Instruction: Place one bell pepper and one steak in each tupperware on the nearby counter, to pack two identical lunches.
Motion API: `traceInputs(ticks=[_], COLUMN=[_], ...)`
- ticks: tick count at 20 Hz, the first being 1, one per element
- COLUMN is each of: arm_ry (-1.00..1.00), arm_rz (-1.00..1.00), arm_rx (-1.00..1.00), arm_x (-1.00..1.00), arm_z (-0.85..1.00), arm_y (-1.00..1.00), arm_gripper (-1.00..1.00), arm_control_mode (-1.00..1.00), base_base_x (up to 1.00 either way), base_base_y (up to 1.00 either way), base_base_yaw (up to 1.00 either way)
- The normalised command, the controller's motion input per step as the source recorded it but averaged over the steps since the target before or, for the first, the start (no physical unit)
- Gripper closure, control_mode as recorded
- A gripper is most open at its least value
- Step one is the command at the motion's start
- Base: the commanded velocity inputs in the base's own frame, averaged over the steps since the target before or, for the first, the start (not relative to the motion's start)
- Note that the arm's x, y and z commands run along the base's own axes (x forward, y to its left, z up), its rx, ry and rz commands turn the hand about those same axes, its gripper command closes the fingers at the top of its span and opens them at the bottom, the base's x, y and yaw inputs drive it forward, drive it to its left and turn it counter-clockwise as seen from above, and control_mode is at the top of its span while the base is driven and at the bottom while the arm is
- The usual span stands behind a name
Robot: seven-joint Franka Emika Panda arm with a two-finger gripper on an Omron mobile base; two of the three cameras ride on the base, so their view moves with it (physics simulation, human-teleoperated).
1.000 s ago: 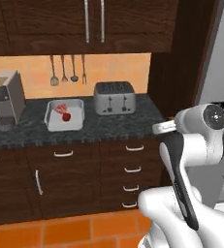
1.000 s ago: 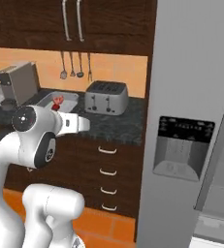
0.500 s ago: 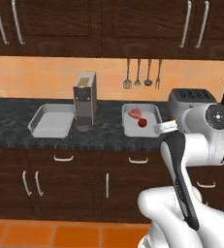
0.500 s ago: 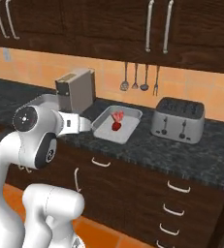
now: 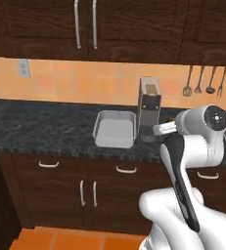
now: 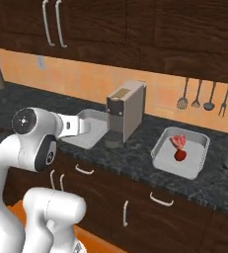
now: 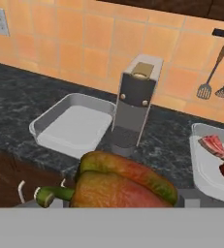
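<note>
Between the gripper's wide-set tips sits a held red-orange, green-stemmed bell pepper.

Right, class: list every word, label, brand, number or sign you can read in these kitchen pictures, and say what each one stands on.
None: no readable text in any view.
The coffee machine carries two small round knobs, no lettering.
The tupperware, the counter, the upper cabinets and the wall outlet are all unmarked.
</note>
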Motion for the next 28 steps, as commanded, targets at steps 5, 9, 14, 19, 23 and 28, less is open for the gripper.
traceInputs(ticks=[5,9,14,19,23,28], arm_ry=[0.0,0.0,0.0,0.0,0.0,0.0], arm_rz=[0.0,0.0,0.0,0.0,0.0,0.0], arm_rx=[0.0,0.0,0.0,0.0,0.0,0.0], arm_x=[0.0,0.0,0.0,0.0,0.0,0.0], arm_z=[0.0,0.0,0.0,0.0,0.0,0.0], arm_y=[0.0,0.0,0.0,0.0,0.0,0.0], arm_gripper=[1.0,1.0,1.0,1.0,1.0,1.0], arm_control_mode=[1.0,1.0,1.0,1.0,1.0,1.0], base_base_x=[0.39,0.63,0.65,0.22,0.07,0.18], base_base_y=[0.84,0.5,0.34,0.16,0.3,0.76], base_base_yaw=[-0.28,-0.29,-0.27,-0.32,-0.34,-0.22])
